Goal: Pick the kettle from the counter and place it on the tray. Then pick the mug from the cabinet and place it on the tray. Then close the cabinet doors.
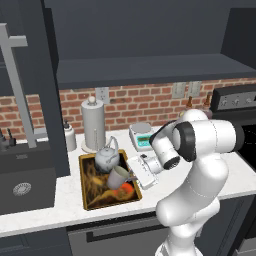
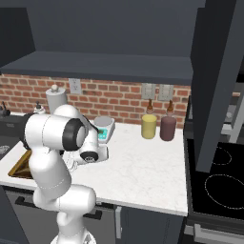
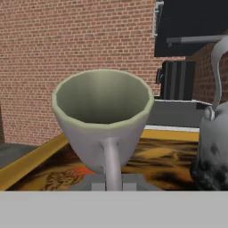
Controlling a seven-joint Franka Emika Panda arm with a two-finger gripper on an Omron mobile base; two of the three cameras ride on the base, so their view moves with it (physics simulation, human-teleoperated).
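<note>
The pale grey-green mug (image 1: pixel 118 177) hangs tilted over the tray (image 1: pixel 95 199), held by its side handle in my shut gripper (image 1: pixel 131 174). From the hand view the mug (image 3: pixel 103 111) is close up, its handle pinched in the gripper (image 3: pixel 111 181), with the tray's (image 3: pixel 169 156) yellow-orange picture beneath. I cannot tell whether the mug touches the tray. The silver kettle (image 1: pixel 107 158) stands on the tray's far end, just behind the mug, and the kettle (image 3: pixel 213 147) also appears at the right of the hand view. The tray lies on the white counter (image 1: pixel 60 202). One navy cabinet door (image 1: pixel 50 85) stands open on the left, another (image 2: pixel 214 81) on the right.
A tall grey cylinder (image 1: pixel 93 125) and a soap bottle (image 1: pixel 69 136) stand behind the tray, a kitchen scale (image 1: pixel 141 136) to its right. The dark sink (image 1: pixel 22 185) is on the left. A yellow bottle (image 2: pixel 148 126) and maroon bottle (image 2: pixel 167 127) sit near the stove (image 2: pixel 219 186).
</note>
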